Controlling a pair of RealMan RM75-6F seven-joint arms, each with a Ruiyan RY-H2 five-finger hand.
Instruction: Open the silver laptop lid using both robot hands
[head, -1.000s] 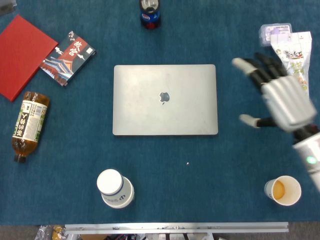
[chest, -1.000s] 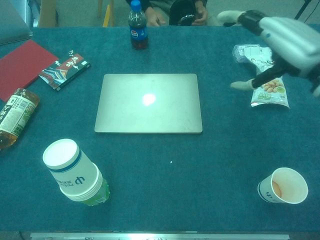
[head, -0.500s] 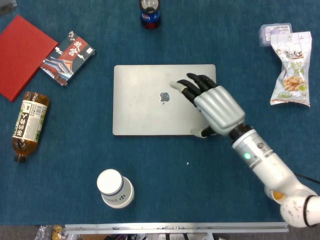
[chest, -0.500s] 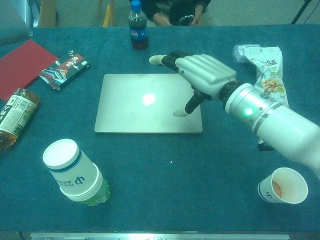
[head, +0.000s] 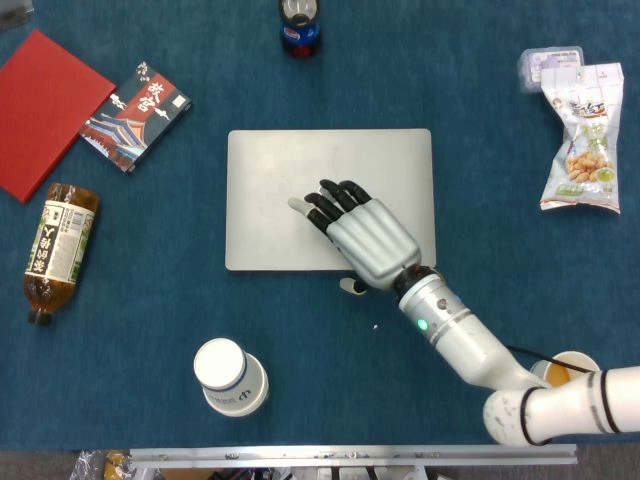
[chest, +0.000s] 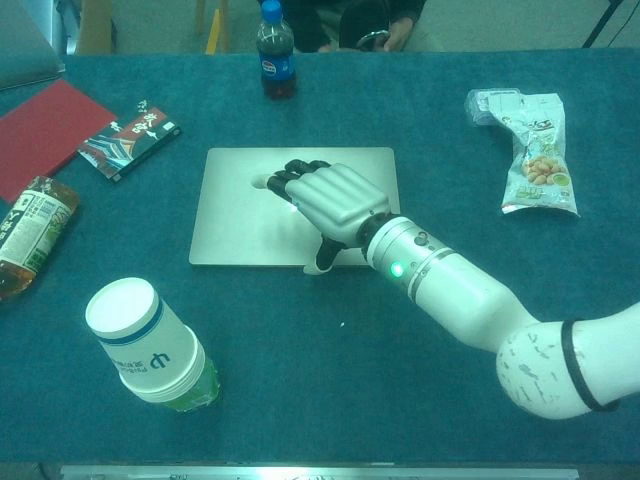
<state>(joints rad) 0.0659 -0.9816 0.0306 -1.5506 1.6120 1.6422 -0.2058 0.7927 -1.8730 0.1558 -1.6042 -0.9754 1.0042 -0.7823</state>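
A red folder (head: 38, 108), a booklet (head: 136, 113) and a tea bottle (head: 59, 248) are lying at the bench's (head: 150, 300) left side. A paper cup (head: 230, 376) is standing nearer the front. The silver laptop (head: 290, 170) is sitting closed at the centre (lid flat), and the right robot hand (head: 362, 238) is resting over its front half, fingers spread, gripping nothing. A snack bag (head: 582, 140) is lying far right.
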